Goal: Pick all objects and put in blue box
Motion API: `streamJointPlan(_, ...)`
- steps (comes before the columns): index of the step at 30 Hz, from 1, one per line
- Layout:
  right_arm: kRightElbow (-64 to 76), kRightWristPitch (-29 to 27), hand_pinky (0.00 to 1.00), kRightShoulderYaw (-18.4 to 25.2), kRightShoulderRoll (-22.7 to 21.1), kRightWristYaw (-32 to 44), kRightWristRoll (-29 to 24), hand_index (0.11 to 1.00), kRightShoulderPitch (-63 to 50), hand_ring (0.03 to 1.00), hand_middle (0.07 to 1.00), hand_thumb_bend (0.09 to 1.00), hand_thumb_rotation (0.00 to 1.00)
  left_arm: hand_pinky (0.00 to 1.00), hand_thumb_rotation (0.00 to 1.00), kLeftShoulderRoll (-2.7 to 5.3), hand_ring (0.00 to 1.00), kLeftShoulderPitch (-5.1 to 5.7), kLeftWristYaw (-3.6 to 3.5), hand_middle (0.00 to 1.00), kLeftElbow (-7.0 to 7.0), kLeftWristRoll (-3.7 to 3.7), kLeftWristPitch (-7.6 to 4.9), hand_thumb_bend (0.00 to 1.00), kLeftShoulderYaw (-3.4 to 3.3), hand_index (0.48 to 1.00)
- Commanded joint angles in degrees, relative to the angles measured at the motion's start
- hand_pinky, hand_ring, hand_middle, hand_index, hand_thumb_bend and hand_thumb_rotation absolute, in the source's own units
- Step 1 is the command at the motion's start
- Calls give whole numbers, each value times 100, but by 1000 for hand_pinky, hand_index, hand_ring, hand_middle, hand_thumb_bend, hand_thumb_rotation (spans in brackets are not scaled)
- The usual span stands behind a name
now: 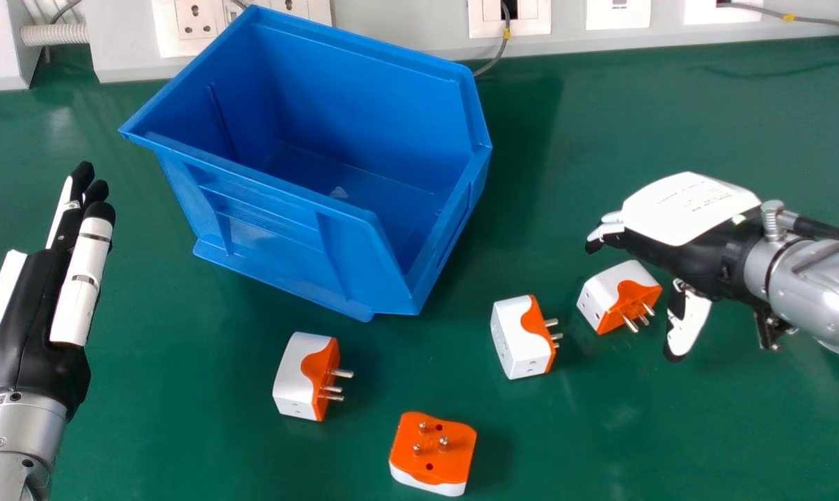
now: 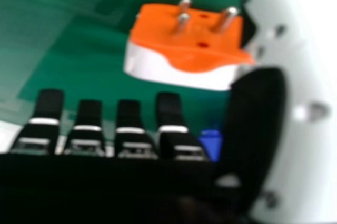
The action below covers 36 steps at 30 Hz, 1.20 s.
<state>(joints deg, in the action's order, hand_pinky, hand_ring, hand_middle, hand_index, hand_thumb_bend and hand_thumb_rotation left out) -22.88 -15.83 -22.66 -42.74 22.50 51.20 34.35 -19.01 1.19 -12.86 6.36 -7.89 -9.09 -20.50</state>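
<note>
The right robot hand (image 1: 691, 209) is open, palm over the green tabletop (image 1: 635, 431), its fingers relaxed and its thumb spread away from them. Just beside it, between fingers and thumb, lies a white-and-orange, blocky plastic plug adapter (image 1: 604, 292) with metal pins towards the thumb; whether the thumb touches it, I cannot tell. In the right hand view, its orange pin face and part of its white body show beyond the fingertips.

Next, to the left, a second adapter (image 1: 513, 341) rests on its side, pins pointing right. Nearer the view's bottom edge, a third adapter (image 1: 433, 452) lies with its orange face and pins up. Farther left, a fourth adapter (image 1: 298, 376) also points its pins right.

Behind these stands the open-topped blue plastic box (image 1: 273, 236), set at an angle before white wall sockets (image 1: 197, 19). The left robot hand (image 1: 33, 327) is at the view's left, fingers straight.
</note>
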Motion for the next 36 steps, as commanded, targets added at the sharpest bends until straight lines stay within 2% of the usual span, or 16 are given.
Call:
streamJointPlan(1,-26,-9,837,2,9,-133,8,837,244,917,905,640,1,997,1000,-98,1000,21,2,1000,-101,7,-81,257,-10,1000)
streamJointPlan(6,-149,-32,831,-75,66,-156,50,835,331,916,903,632,2,994,1000,-98,1000,12,-10,1000,-67,0,-99,256,-10,1000)
streamJointPlan(11,-240,-36,816,-112,123,-268,43,830,355,911,900,632,1,993,1000,-77,1000,56,7,1000,-198,4,-44,259,5,1000)
streamJointPlan(15,-279,73,815,-154,201,-267,61,829,350,910,897,632,4,992,1000,-94,1000,36,-9,1000,-110,2,-91,261,-4,1000)
streamJointPlan(19,-498,28,821,-250,235,-368,151,827,439,909,894,627,6,991,1000,-90,1000,28,-15,1000,-95,-13,-95,261,-7,1000)
streamJointPlan(23,-663,-32,820,-343,235,-516,225,825,519,907,893,623,4,991,1000,-84,1000,49,-4,1000,-164,-7,-68,263,-3,1000)
streamJointPlan(29,-826,-90,805,-462,227,-705,321,818,589,894,885,620,1,991,1000,-90,1000,48,-6,1000,-159,-18,-58,266,-13,1000)
streamJointPlan(36,-811,-29,800,-481,224,-544,285,810,590,889,877,613,0,993,1000,-84,1000,56,-19,1000,-171,-53,-55,270,-29,1000)
